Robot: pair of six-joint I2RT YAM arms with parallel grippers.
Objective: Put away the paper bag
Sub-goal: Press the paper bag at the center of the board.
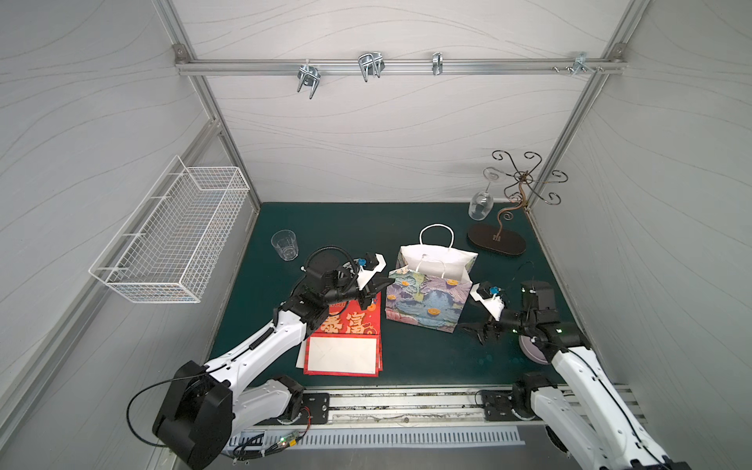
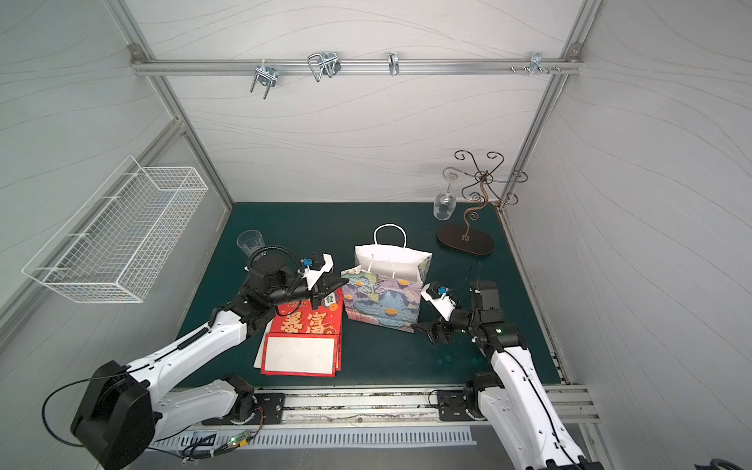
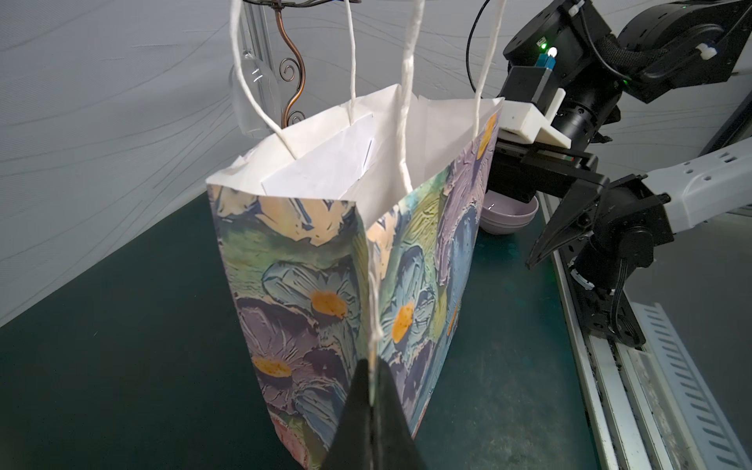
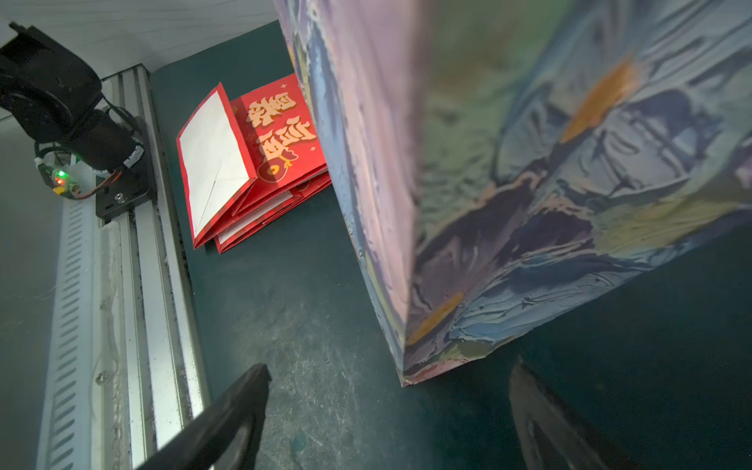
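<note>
The paper bag (image 1: 427, 299) (image 2: 382, 303), printed with flowers and fitted with white cord handles, stands upright and open on the green mat in both top views. My left gripper (image 1: 386, 282) (image 2: 343, 281) is shut on the bag's near upper corner; the left wrist view shows its jaws (image 3: 372, 366) pinching that vertical edge of the bag (image 3: 325, 285). My right gripper (image 1: 474, 331) (image 2: 423, 329) stands open low beside the bag's opposite bottom corner. In the right wrist view the gripper (image 4: 390, 368) holds nothing, and the bag's corner (image 4: 488, 244) is just ahead of it.
Folded red bags (image 1: 346, 337) lie flat by the front edge under my left arm. A tumbler (image 1: 285, 244) stands at back left. A metal stand (image 1: 498, 242) holding a wine glass (image 1: 481, 203) is at back right. A purple bowl (image 1: 531, 353) sits under my right arm. A wire basket (image 1: 175, 240) and rail hooks (image 1: 370, 65) hang on the walls.
</note>
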